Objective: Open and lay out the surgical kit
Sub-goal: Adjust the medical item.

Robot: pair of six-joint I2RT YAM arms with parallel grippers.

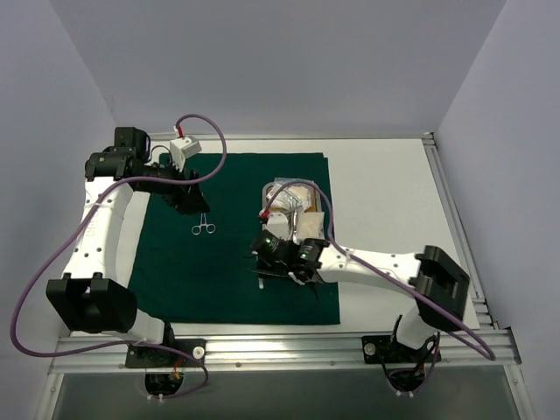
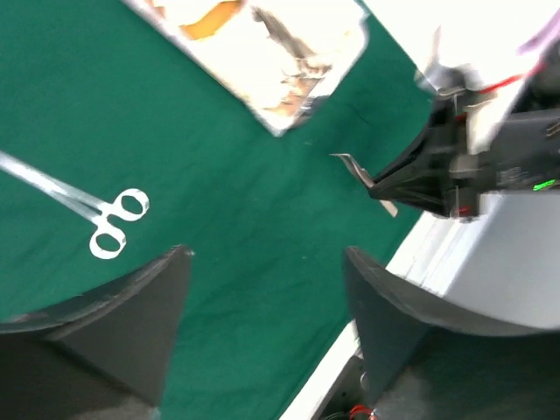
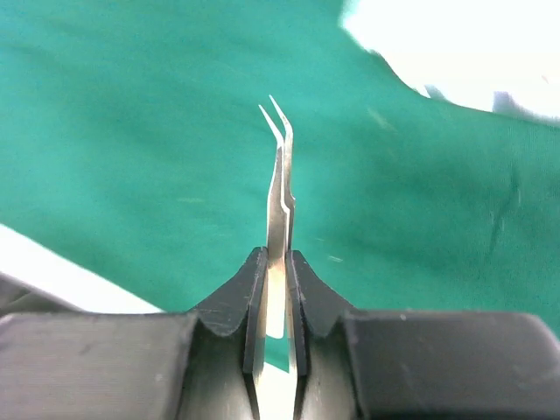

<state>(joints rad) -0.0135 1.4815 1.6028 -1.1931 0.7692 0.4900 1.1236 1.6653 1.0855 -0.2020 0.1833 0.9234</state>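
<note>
The dark green cloth [image 1: 227, 280] of the surgical kit lies spread flat on the white table. Near its right edge sits the steel tray [image 1: 297, 183] with white gauze and packets inside. A silver ring-handled clamp [image 1: 203, 228] lies on the cloth left of the tray. Just above the clamp, my left gripper [image 1: 196, 205] hovers open and empty. In the left wrist view the clamp [image 2: 109, 223] lies left of my fingers [image 2: 171, 289], and the tray [image 2: 220, 83] is at the top. My right gripper [image 3: 278, 258] is shut on thin tweezers [image 3: 282, 175] over the cloth, below the tray.
Bare white table [image 1: 385, 201] runs right of the cloth. Metal rails [image 1: 455, 227] border the right and near edges. Grey walls close in on three sides. A purple cable [image 1: 214, 144] loops over the left arm.
</note>
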